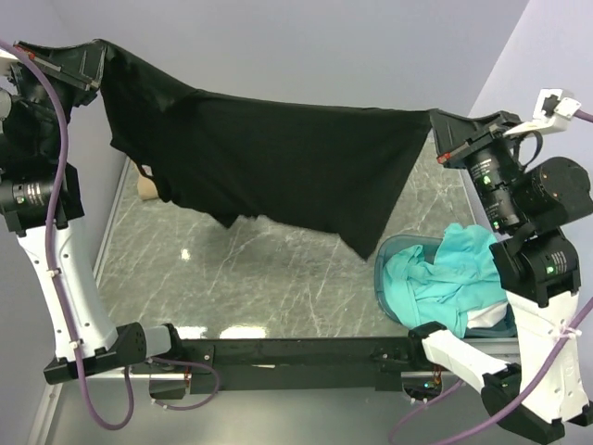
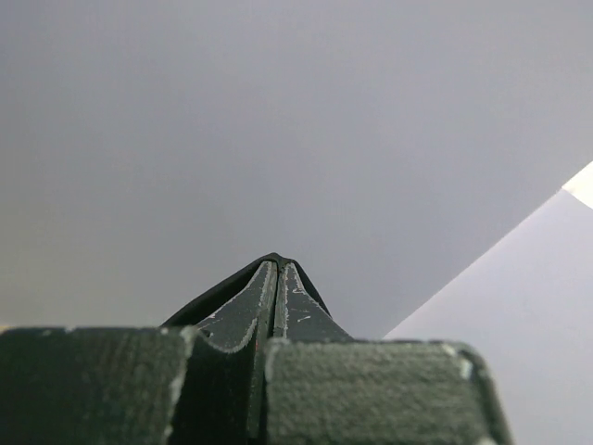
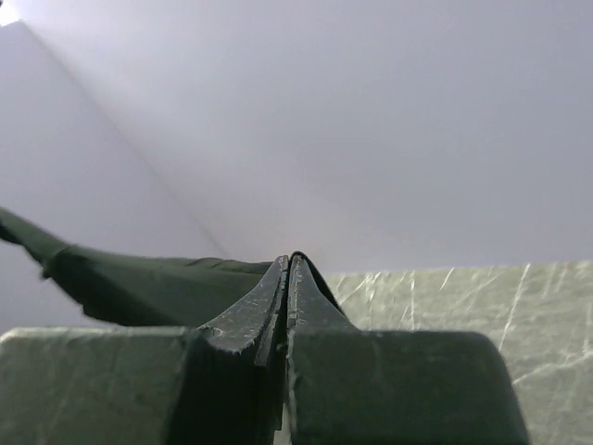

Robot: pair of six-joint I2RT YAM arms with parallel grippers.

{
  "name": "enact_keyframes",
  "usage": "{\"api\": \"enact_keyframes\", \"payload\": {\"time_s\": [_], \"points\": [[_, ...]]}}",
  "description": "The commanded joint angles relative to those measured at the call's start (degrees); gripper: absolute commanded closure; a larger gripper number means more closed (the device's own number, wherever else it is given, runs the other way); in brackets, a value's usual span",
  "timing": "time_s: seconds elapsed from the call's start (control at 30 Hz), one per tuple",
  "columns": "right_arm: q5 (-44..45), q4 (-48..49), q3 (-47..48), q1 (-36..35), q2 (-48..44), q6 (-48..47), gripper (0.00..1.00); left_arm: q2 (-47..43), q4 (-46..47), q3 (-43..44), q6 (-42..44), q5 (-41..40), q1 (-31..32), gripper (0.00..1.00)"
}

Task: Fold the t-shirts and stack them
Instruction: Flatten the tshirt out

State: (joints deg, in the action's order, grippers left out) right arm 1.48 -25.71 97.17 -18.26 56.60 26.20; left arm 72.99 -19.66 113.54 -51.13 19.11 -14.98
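Left end effector (image 1: 95, 61) and right end effector (image 1: 437, 121) pinch a black cloth t-shirt (image 1: 278, 167) between them; lowering evenly should keep it flat.

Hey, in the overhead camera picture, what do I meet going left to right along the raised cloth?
The left hand, shut on one end → black cloth t-shirt, stretched in the air → right hand, shut on the other end.
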Motion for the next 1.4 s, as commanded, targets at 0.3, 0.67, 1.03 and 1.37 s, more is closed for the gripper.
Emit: {"api": "enact_keyframes", "payload": {"time_s": [0.3, 0.67, 1.03, 1.37], "points": [[4.3, 4.2, -5.7, 1.0, 9.6, 2.5, 1.00, 14.2, 3.4, -1.9, 3.7, 6.3, 2.6, 0.99], [-0.7, 6.1, -3.0, 5.5, 22.7, 5.3, 1.00, 28.4, 0.8, 9.2, 1.7, 8.4, 3.6, 0.99], [-4.5, 3.5, -0.6, 5.3, 16.5, 6.6, 1.00, 15.8, 1.4, 6.2, 1.2, 4.8, 3.5, 0.99], [-1.6, 0.4, -7.2, 4.1, -2.3, 3.8, 1.00, -3.3, -3.0, -1.8, 8.9, -4.6, 3.5, 0.99]]}}
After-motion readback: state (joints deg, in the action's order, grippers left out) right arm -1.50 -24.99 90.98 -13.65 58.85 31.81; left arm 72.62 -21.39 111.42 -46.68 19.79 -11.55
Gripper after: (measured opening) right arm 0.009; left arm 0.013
